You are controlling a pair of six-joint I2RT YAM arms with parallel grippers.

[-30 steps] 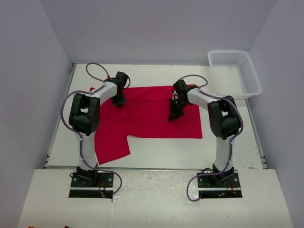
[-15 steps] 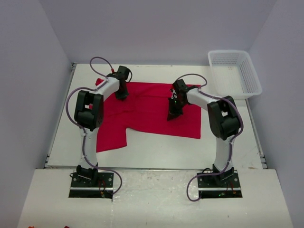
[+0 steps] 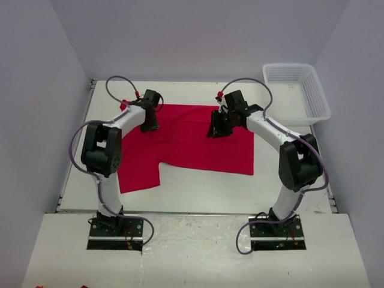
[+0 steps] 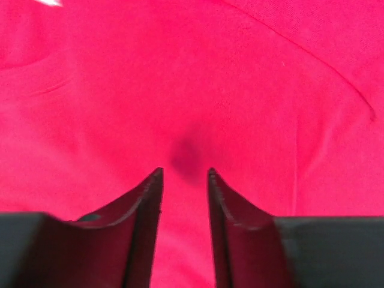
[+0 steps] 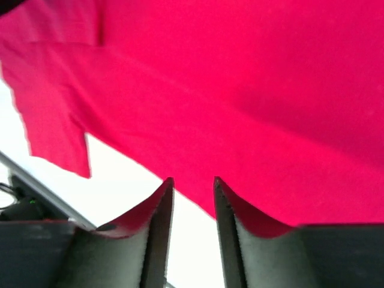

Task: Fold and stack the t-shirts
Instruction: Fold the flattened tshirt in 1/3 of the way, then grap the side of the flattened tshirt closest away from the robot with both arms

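One red cloth t-shirt [image 3: 186,147] lies spread; above it, one left tool [image 4: 185,173] and one right tool [image 5: 193,180], jaws apart.

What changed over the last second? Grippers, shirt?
Both opened: left gripper and right gripper now stand open over the t-shirt, gripping nothing. Right gripper shifted toward the far edge, its elbow swinging outward. The shirt's near-left sleeve slid farther back. The basket stayed put.

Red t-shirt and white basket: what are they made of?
The red t-shirt looks like soft, matte cloth, probably cotton knit: it creases and lies limp. The white basket looks like stiff, smooth plastic: its walls are a regular mesh that holds its shape.
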